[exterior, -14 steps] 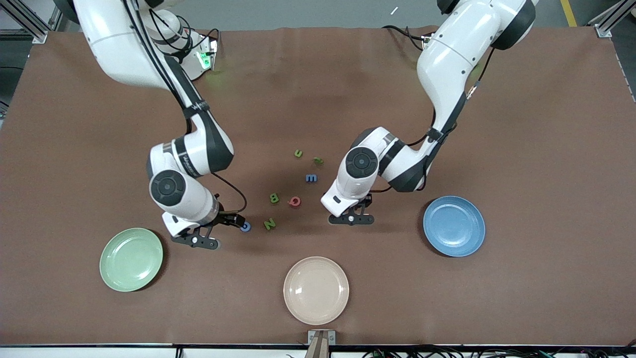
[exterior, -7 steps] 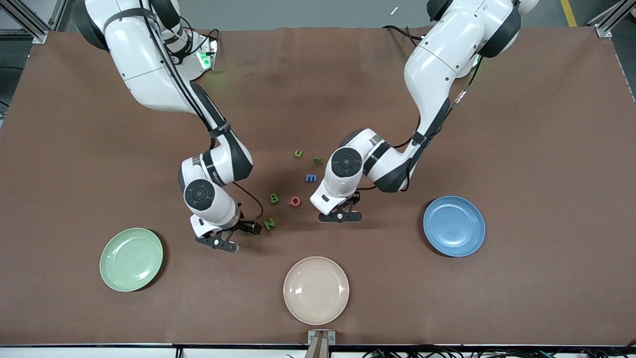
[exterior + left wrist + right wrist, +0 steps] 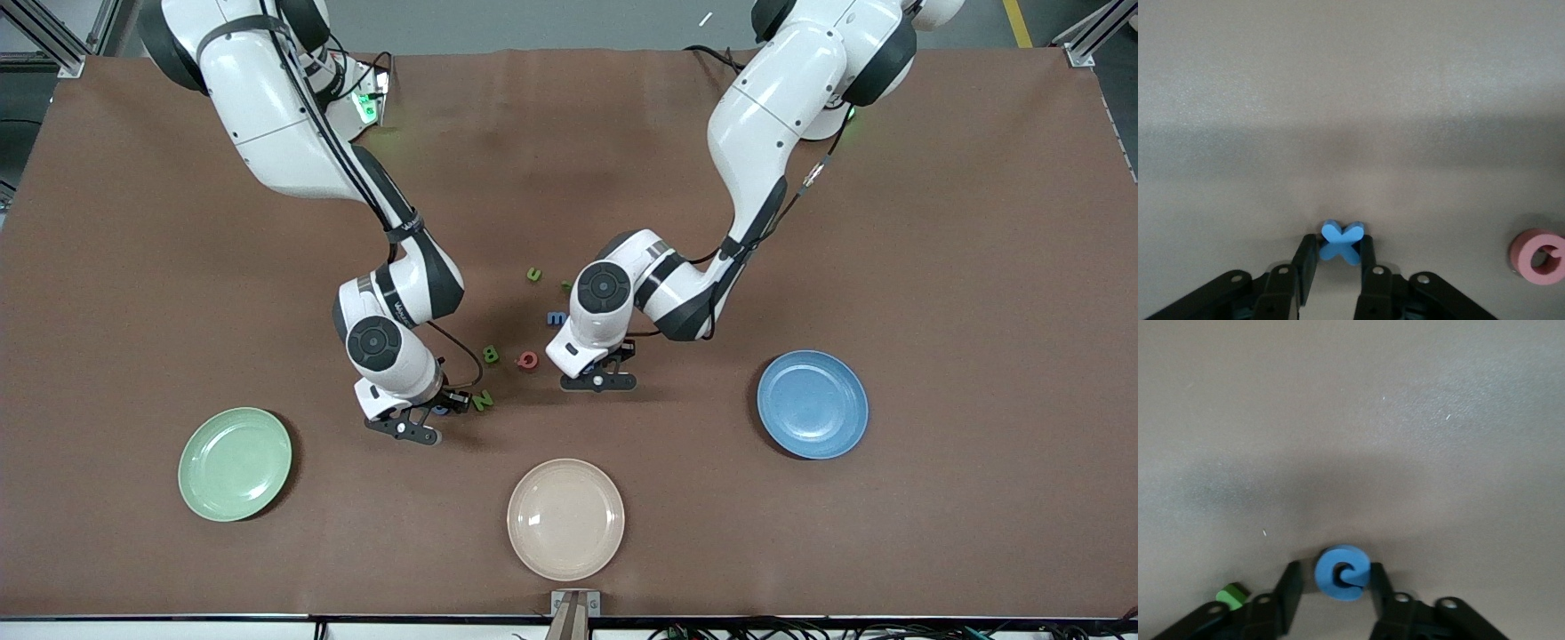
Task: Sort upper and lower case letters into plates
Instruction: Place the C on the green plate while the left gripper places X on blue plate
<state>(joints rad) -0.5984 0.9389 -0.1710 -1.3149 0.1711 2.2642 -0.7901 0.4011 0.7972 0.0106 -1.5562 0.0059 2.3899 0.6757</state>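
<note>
The blue x (image 3: pixel 1343 233) rests on the brown table, and my left gripper (image 3: pixel 1339 244) is closing on it with a finger on each side. In the front view the left gripper (image 3: pixel 594 366) is low beside the pink letter (image 3: pixel 527 359), and the x is hidden under the hand. My right gripper (image 3: pixel 1336 577) has closed in on a round blue letter (image 3: pixel 1341 572) on the table. From the front, the right gripper (image 3: pixel 447 403) is next to the green N (image 3: pixel 483 400). The green plate (image 3: pixel 235 463) and the blue plate (image 3: pixel 812 404) hold nothing.
Loose between the arms lie a green B (image 3: pixel 490 354), a blue m (image 3: pixel 556 317), a green u (image 3: pixel 533 274) and a small green letter (image 3: pixel 566 285). A cream plate (image 3: pixel 565 519) sits near the front edge, between the other two plates.
Both hands have moved in toward the cluster of letters. The right gripper now covers the round blue letter and has narrowed from wide open. The left gripper has narrowed around the x.
</note>
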